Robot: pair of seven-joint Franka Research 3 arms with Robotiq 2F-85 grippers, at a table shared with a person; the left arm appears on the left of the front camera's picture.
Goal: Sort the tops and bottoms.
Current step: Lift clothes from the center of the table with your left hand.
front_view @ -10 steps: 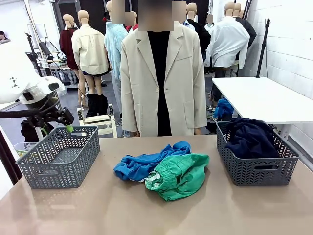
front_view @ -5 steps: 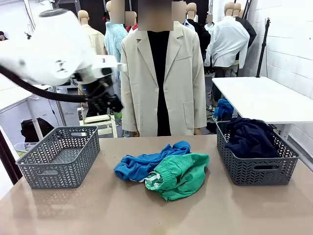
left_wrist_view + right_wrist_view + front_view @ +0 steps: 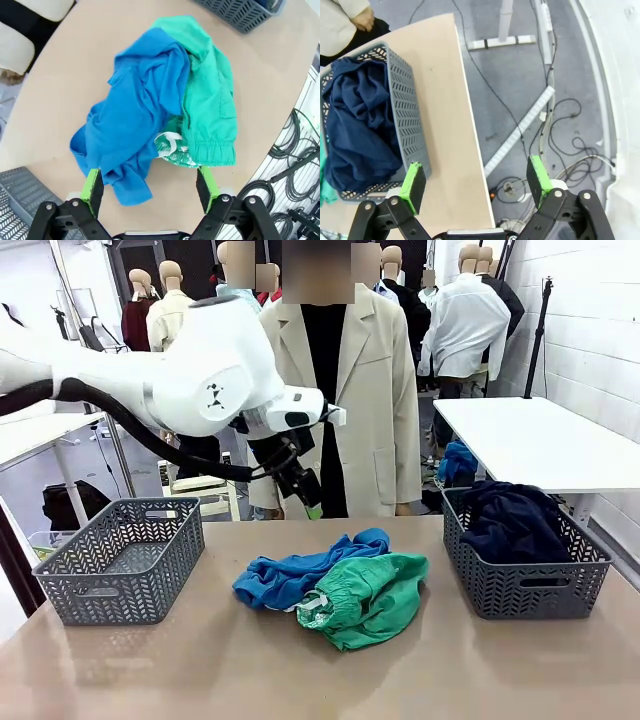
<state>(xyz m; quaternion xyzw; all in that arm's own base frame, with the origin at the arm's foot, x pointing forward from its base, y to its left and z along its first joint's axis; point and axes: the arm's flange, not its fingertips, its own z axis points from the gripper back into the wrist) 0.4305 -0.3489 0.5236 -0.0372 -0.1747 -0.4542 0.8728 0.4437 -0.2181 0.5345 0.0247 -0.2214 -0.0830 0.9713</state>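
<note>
Hovering left tool [image 3: 148, 176] sits above blue top [image 3: 135, 110].

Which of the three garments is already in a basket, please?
The navy garment, heaped in the right basket; the blue garment and green garment lie on the table.

You have a tan table [image 3: 150, 670] carrying a grey mesh basket [image 3: 110, 595] at frame left, a second grey mesh basket [image 3: 520, 592] at frame right, and at centre a crumpled royal-blue garment [image 3: 288, 576] touching an emerald green garment [image 3: 378, 595].
</note>
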